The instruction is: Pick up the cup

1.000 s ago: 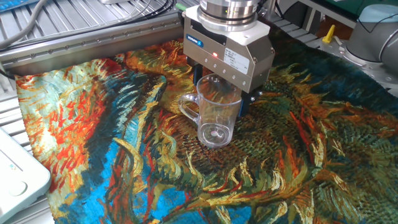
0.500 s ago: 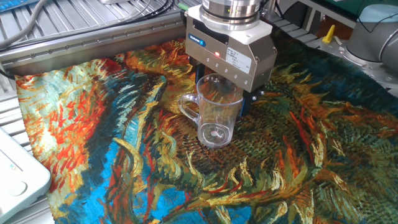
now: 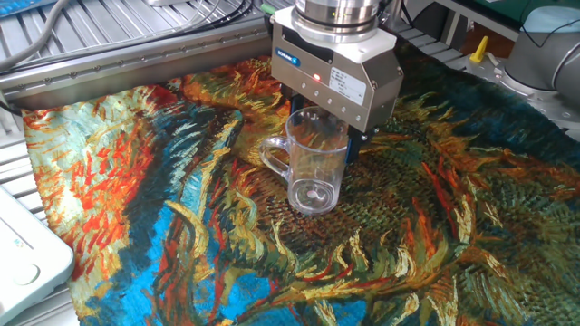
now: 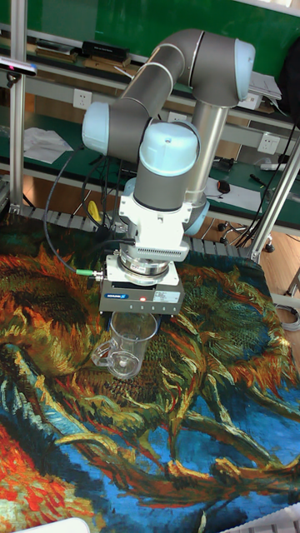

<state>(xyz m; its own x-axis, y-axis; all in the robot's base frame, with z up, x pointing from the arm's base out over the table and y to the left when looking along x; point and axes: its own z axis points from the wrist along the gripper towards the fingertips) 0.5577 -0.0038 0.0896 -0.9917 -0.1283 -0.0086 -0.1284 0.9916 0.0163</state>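
Note:
The cup (image 3: 315, 167), a clear plastic mug, stands upright on the painted cloth (image 3: 181, 181) with its loop handle (image 3: 275, 156) pointing left. My gripper (image 3: 333, 145) hangs straight down over the cup's far rim, its body just above the mug. A dark finger (image 3: 359, 145) shows at the cup's right rear side. The other finger shows below the body, at the cup's left rear. In the tall view the cup (image 4: 127, 343) sits right under the gripper (image 4: 138, 320), base on the cloth.
The colourful cloth (image 4: 200, 400) covers the table. A metal rail (image 3: 136, 68) runs along the back left. A white device (image 3: 23, 258) lies at the left front edge. The base of my grey robot arm (image 3: 544, 45) stands at the far right.
The gripper has shifted slightly right, and less of the dark fingers shows beside the cup. The cup has stayed in place on the cloth.

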